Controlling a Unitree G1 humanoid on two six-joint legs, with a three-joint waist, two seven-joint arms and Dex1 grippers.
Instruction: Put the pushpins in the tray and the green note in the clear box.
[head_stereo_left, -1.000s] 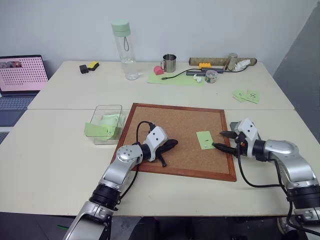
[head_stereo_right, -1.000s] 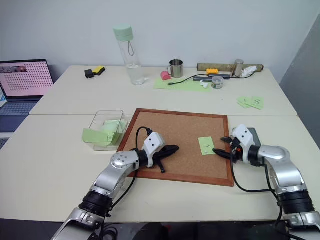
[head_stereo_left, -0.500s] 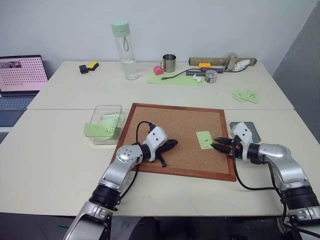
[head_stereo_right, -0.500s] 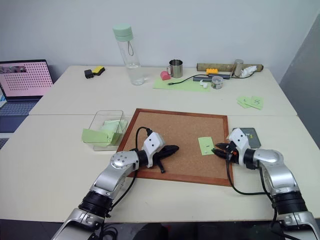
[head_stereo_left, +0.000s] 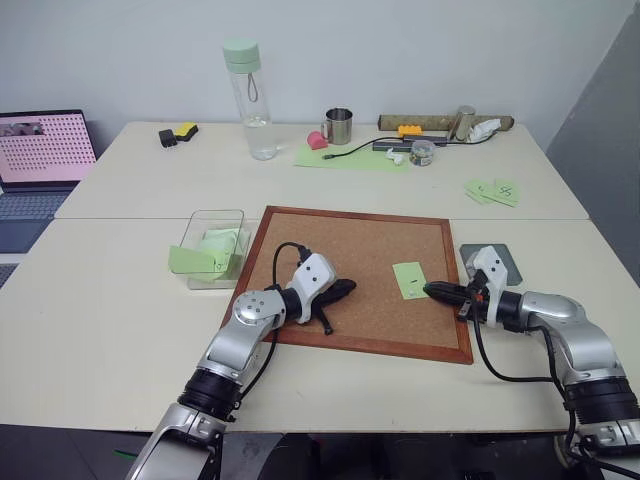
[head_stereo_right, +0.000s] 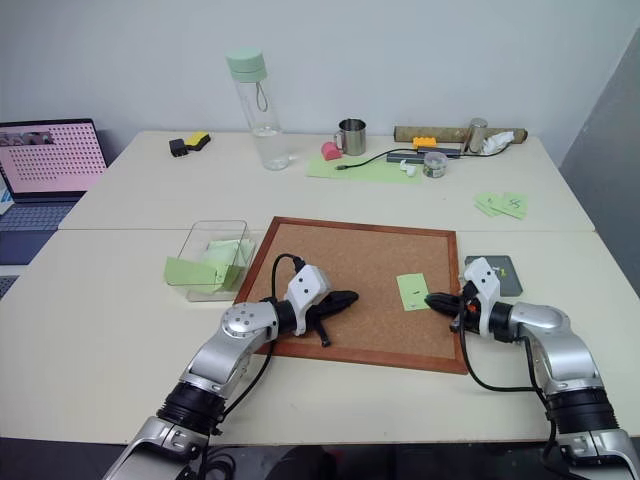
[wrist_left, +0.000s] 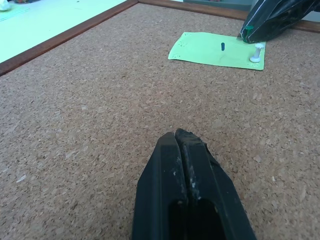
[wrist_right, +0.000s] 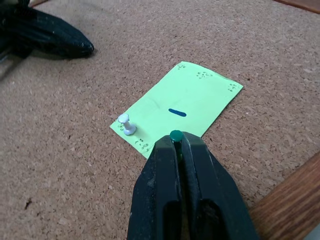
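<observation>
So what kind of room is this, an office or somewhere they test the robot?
Probably an office or lab used for robot trials. Plain pale tables stand against a bare wall, an open laptop sits on one side, and a corkboard with a pinned green note lies flat like a practice setup.

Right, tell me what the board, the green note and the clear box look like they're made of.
Board: cork, by its speckled, grainy brown face, in a reddish frame that looks like wood. Green note: thin matte paper, lying flat, with pinholes at its corners. Clear box: see-through with glossy walls, probably plastic.
</observation>
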